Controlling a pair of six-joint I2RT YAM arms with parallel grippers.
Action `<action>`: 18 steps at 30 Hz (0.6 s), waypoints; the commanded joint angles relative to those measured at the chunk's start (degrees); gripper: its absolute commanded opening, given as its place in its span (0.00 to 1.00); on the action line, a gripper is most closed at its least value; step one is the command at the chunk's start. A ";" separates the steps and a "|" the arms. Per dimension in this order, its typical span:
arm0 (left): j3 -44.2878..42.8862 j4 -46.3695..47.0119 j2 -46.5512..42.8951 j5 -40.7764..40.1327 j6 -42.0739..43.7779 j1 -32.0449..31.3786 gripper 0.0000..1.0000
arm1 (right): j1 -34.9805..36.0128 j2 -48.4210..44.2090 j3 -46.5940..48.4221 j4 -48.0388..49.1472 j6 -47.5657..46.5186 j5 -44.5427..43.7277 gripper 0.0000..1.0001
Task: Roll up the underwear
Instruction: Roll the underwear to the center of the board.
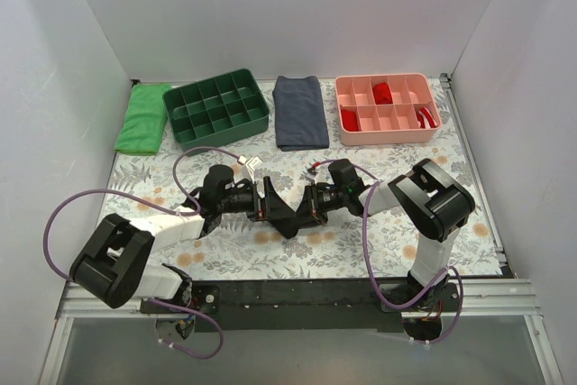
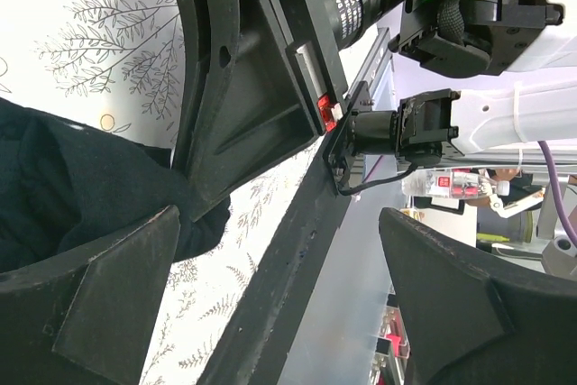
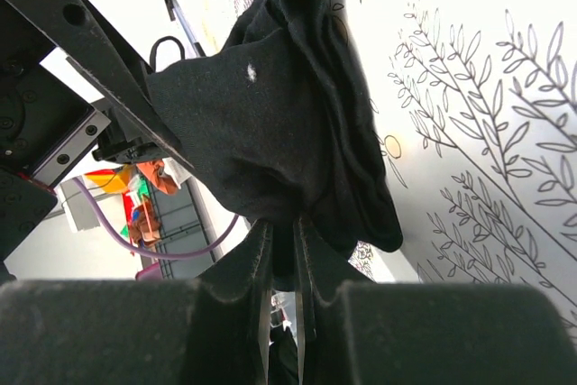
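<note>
The black underwear (image 3: 279, 105) is a bunched lump on the floral table mat. In the top view it (image 1: 290, 223) lies mid-table between the two grippers. My right gripper (image 3: 284, 241) is shut on a fold of it, fabric pinched between the fingertips; in the top view this gripper (image 1: 304, 208) reaches in from the right. My left gripper (image 2: 297, 304) is wide open, and nothing is between its fingers. Its left finger (image 2: 117, 295) lies against the black fabric (image 2: 72, 187). In the top view the left gripper (image 1: 270, 201) meets the right one over the lump.
A green compartment tray (image 1: 217, 107), a folded navy-grey cloth (image 1: 300, 112) and a pink tray (image 1: 388, 126) with small red rolls stand along the back. A green cloth (image 1: 144, 117) lies at the back left. A black rail (image 1: 297, 293) runs along the near edge.
</note>
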State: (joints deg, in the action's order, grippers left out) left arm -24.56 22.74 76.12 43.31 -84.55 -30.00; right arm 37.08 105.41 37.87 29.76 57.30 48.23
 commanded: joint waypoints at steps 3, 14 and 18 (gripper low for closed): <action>1.97 2.22 2.28 -3.58 0.53 -0.59 0.93 | -0.34 0.24 1.33 -6.80 -4.46 -4.10 0.16; 2.06 1.52 5.44 -7.36 1.06 -1.29 0.91 | -0.25 -5.47 2.48 -13.32 -11.77 -10.17 0.36; 1.79 1.25 6.15 -7.98 1.41 -1.29 0.91 | 0.01 -8.98 1.95 -14.02 -13.17 -13.15 0.42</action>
State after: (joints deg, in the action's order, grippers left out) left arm -23.16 28.77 80.40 39.59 -85.27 -30.98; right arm 37.12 100.14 40.23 18.50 47.83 41.04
